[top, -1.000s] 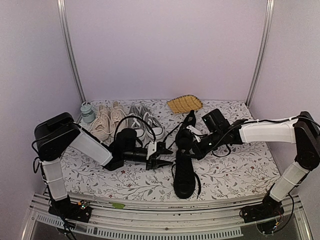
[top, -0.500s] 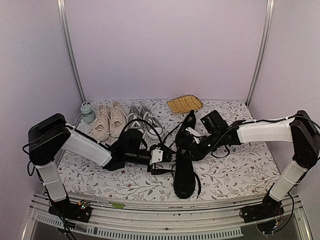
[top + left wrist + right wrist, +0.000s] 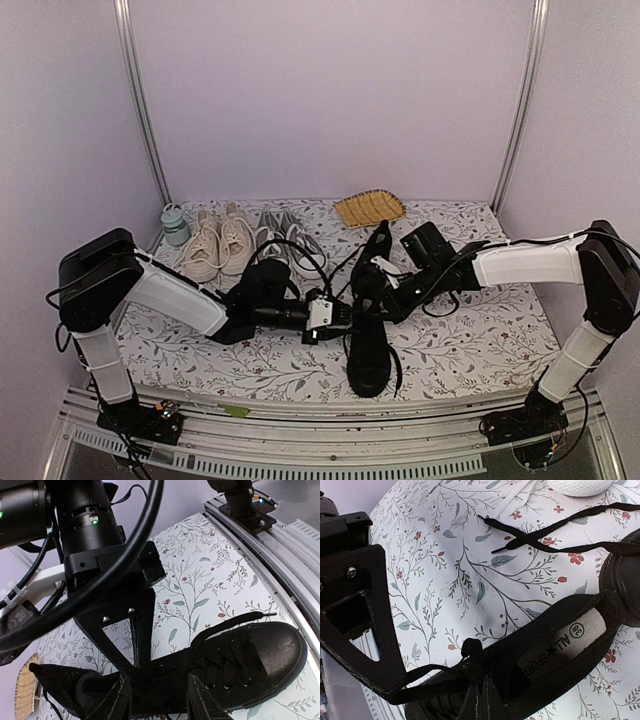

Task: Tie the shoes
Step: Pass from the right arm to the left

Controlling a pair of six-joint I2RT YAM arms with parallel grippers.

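Floral surface [image 3: 480, 345] — left fingers [image 3: 122, 700] half-spread, grip I cannot tell, have closed in on black shoe [image 3: 368, 350]; right fingers [image 3: 476, 702] pinch lace [image 3: 470, 656] — untied.

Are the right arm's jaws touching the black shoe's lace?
Touching. Right wrist view: the right gripper, jaws shut, pinches the lace at the shoe opening.

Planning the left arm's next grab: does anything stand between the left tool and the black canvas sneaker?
Nothing visible does. The left tool hangs close at the black canvas sneaker's side, jaws apart. The closed right tool stands at the sneaker's collar just ahead of it, crowding that spot.
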